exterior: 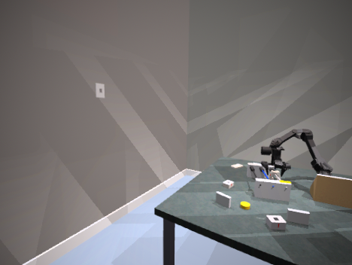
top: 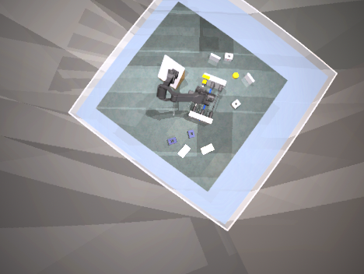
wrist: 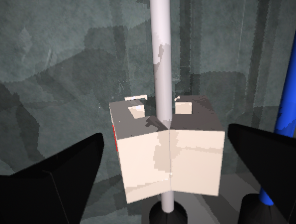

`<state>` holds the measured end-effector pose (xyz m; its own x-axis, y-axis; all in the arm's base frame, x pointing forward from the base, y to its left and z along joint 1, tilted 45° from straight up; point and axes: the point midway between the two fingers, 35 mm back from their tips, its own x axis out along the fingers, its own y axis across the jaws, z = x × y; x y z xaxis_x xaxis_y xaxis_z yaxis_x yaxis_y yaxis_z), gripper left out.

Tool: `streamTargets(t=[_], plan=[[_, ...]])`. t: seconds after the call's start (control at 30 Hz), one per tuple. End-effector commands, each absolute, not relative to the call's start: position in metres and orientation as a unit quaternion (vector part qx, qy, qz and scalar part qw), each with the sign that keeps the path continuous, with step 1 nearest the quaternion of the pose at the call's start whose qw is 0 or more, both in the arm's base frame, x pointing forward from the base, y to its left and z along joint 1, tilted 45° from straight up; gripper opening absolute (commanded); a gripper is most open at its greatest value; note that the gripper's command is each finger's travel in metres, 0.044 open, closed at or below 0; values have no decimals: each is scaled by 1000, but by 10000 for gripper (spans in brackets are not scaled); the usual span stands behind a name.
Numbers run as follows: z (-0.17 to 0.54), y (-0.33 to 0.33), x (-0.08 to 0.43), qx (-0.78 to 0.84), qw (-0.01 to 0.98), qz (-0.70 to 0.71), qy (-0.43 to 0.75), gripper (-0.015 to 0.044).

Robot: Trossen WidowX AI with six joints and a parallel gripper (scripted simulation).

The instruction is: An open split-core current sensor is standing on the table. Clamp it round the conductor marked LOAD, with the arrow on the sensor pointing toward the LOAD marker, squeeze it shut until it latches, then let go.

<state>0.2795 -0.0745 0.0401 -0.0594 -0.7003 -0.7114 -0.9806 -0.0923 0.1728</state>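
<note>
The pale split-core sensor (wrist: 196, 162) (exterior: 275, 175) is round the white conductor (wrist: 162, 60). In the wrist view its two halves meet at a central seam but stand at a slight angle, with a gap at the far side. Whether it is latched cannot be told. A red mark (wrist: 115, 138) shows on its left side; the arrow's direction is not readable. My gripper (wrist: 165, 134) is open and empty, one black finger on each side of the sensor, clear of it. A blue conductor (wrist: 286, 112) runs to the right. The LOAD marking is not legible.
White end panels (top: 200, 117) (exterior: 272, 190) hold the conductors. A yellow disc (top: 236, 75) (exterior: 245, 205), white blocks (top: 236, 103) (exterior: 276, 222), upright white plates (top: 248, 79) (exterior: 223, 199) and purple blocks (top: 172, 141) lie around. A large board (top: 165, 68) (exterior: 332, 192) stands near the arm's base.
</note>
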Motion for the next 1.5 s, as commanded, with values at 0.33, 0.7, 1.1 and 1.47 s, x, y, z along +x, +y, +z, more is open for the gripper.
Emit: streamTargets(t=[0.33, 0.7, 1.1, 1.47], plan=[[23, -91, 276, -654, 199, 345, 644, 440], [25, -91, 278, -654, 204, 342, 643, 393], [25, -91, 278, -654, 204, 342, 643, 313], [25, -91, 278, -654, 204, 342, 643, 103]])
